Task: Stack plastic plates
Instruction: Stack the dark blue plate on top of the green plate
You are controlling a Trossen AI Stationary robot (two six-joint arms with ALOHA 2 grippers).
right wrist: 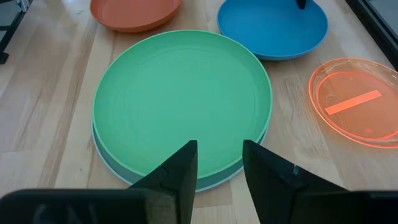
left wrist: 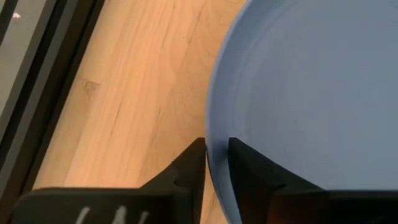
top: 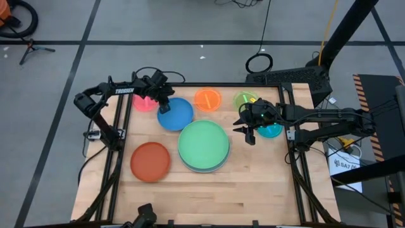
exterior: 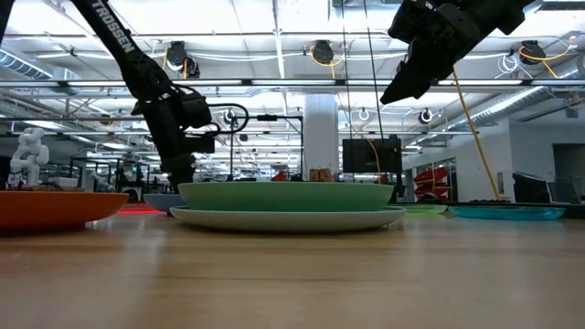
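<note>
The medium blue plate lies at the table's far left, with the small pink plate beside it. My left gripper is down at the blue plate's far-left rim and closing on it. The large green plate sits on the light blue plate at the middle. The red-orange plate lies near left. The small orange plate lies at the far edge's middle; the lime plate and teal plate lie far right. My right gripper is open and raised over the green plate's right edge. My left gripper has the blue plate's rim between its two fingers, one finger outside the rim and the other on the plate's inner side. It comes from above, slanting down. The plate still seems to lie flat on the table.
The wooden tabletop has bare room along its near edge and near right. Black frame rails run along both sides of the table. Cables and a floor stand lie beyond the far edge.
</note>
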